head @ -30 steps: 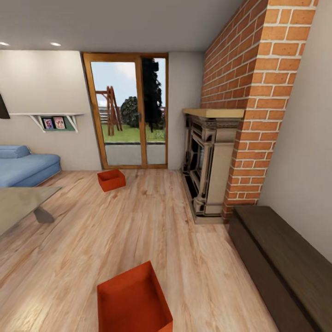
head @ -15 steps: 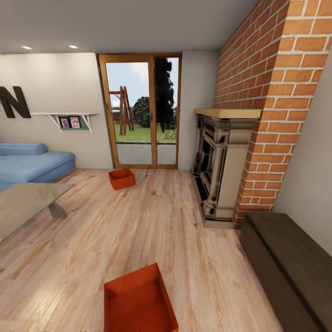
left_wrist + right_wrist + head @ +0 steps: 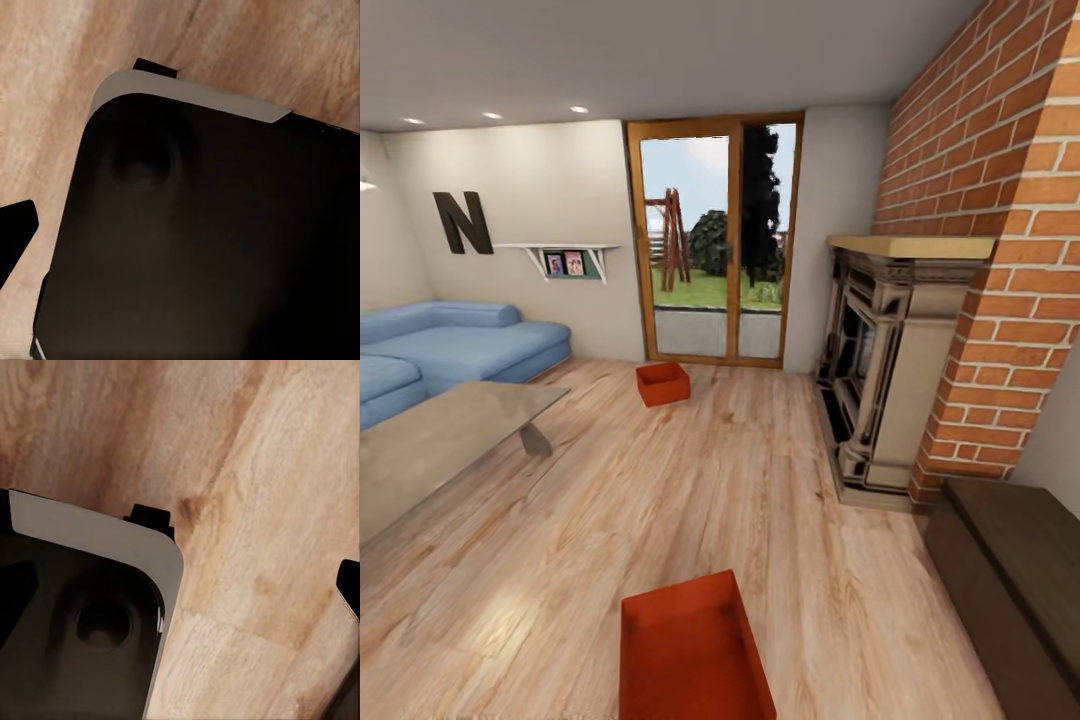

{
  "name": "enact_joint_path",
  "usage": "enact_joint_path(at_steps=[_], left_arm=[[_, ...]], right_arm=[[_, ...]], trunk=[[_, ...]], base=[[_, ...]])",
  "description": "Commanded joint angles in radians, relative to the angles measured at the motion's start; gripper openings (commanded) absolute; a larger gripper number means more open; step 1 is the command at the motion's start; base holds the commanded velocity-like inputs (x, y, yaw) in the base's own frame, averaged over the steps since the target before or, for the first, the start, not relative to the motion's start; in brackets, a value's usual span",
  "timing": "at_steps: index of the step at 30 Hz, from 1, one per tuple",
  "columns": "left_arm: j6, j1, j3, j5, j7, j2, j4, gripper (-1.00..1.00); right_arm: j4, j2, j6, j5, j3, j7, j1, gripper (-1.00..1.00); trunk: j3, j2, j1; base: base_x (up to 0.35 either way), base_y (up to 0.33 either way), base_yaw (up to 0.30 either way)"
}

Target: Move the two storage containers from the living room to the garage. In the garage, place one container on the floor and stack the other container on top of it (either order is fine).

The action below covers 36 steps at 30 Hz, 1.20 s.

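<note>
1. Closest to me, one red-orange storage container (image 3: pixel 695 655) sits open side up on the light wood plank floor (image 3: pixel 660 500), its near end cut off by the bottom of the head view.
2. To the left stands a glass-topped coffee table (image 3: pixel 435 445); to the right, a long dark wooden bench (image 3: pixel 1010 570) runs along the wall.
3. Further on at the right is a fireplace (image 3: pixel 880 370) set in a red brick chimney (image 3: pixel 1000 230).
4. The second storage container (image 3: pixel 663 383) rests on the planks well apart from the first, just before the wood-framed glass doors (image 3: pixel 715 240).
5. A blue sofa (image 3: pixel 450 345) lines the far left wall, under a shelf (image 3: pixel 565 262) and a big dark letter N (image 3: pixel 462 222).
6. Both wrist views show dark rounded robot bodywork (image 3: pixel 202 240) over planks (finger tips barely peek at the edges), so I cannot tell whether either gripper is spread or closed.
</note>
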Motion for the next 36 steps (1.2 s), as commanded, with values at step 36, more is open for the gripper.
enact_joint_path(at_steps=[36], left_arm=[[-0.002,0.0,-0.001,0.085,-0.001,0.002,0.0,1.0]], right_arm=[[0.003,0.0,-0.007,-0.01,0.007,0.005,-0.001,1.0]], trunk=[[-0.001,-0.001,0.0]], base=[[0.0,-0.096,0.138]])
